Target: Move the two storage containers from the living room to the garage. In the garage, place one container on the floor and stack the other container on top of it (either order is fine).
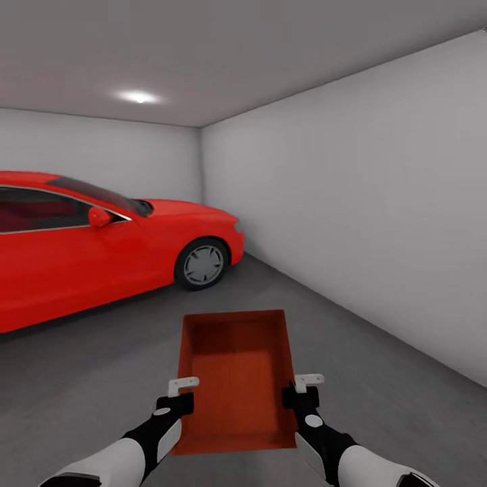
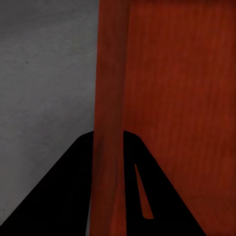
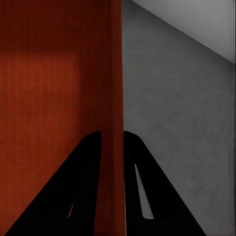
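I hold one orange-red open-top storage container (image 1: 237, 379) in front of me, above the grey concrete floor (image 1: 379, 379) of the garage. My left gripper (image 1: 182, 391) is shut on its left wall, and my right gripper (image 1: 303, 387) is shut on its right wall. In the left wrist view the ribbed wall (image 2: 110, 123) runs between the dark fingers (image 2: 64, 196). The right wrist view shows the same on the other wall (image 3: 113, 98), with the fingers (image 3: 147, 191) on either side of it. The container is empty.
A red car (image 1: 101, 250) is parked at the left, its front wheel (image 1: 201, 264) a little beyond the container. White walls (image 1: 365, 203) close the room on the right and at the back. Open concrete lies ahead and to the right.
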`<state>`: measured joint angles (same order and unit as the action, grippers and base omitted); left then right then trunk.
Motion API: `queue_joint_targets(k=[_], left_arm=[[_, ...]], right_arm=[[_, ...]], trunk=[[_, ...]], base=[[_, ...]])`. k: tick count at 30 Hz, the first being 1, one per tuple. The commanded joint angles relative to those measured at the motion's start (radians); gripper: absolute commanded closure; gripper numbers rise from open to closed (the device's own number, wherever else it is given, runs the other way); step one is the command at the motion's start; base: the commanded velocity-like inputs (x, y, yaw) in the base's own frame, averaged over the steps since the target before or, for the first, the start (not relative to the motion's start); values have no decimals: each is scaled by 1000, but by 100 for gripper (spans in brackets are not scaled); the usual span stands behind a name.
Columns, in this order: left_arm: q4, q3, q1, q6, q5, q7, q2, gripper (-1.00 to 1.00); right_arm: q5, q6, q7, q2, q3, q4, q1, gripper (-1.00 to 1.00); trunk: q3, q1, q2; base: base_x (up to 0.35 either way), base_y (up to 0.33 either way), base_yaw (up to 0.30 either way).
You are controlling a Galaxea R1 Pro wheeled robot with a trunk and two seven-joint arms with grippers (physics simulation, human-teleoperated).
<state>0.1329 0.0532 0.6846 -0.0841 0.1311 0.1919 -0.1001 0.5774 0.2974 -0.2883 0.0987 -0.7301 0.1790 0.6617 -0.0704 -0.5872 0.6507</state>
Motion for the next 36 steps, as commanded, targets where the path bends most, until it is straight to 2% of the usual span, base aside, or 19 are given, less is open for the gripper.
queue_joint_targets(k=[1, 36], left_arm=[[28, -38, 1, -44, 2, 4, -1, 100], [28, -38, 1, -42, 2, 4, 0, 100]], right_arm=[[24, 3, -1, 0, 29, -3, 1, 100], [24, 3, 0, -2, 29, -3, 1, 100]], trunk=[[-2, -1, 2], [-2, -1, 2]], base=[[321, 139, -282], [310, 183, -283]])
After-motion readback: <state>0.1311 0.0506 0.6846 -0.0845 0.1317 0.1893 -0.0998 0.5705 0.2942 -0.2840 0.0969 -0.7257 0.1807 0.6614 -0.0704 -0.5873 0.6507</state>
